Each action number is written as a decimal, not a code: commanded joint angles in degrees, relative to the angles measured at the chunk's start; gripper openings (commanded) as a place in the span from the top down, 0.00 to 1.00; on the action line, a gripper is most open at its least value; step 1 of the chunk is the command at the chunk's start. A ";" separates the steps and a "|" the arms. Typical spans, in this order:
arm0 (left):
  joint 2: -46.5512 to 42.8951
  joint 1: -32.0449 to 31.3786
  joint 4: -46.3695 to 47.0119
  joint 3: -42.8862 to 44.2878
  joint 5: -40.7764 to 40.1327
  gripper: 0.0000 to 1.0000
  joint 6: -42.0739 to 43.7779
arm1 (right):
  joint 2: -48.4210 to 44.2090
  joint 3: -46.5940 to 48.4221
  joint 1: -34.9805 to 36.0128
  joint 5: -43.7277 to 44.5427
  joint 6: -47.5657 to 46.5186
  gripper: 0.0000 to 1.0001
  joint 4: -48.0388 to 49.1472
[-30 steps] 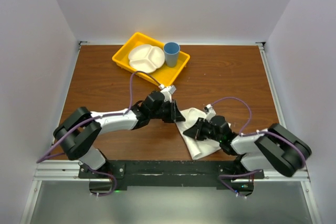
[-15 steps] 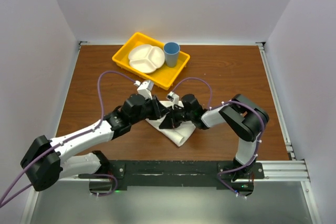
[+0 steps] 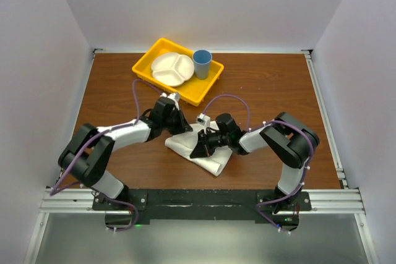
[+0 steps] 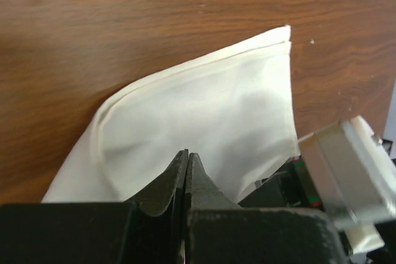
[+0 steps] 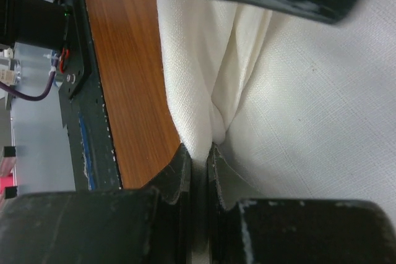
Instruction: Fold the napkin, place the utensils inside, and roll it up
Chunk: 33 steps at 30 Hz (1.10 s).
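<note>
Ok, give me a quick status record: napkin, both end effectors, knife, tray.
napkin: folded, lying on the table
left end effector: shut, tips over napkin; pinch unclear
right end effector: shut on a napkin fold
knife: not in view
yellow tray: far side, holds white divided plate and blue cup

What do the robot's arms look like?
The left arm and right arm have white tube-shaped links and chunky black joints. A purple cable loops along each one. The left gripper and right gripper are black, each with two tapered fingers.
</note>
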 commanded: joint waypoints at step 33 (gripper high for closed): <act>8.59 2.06 -7.76 8.42 -7.40 1.00 13.66 | 5.51 -10.67 -0.71 -0.56 8.88 1.00 8.57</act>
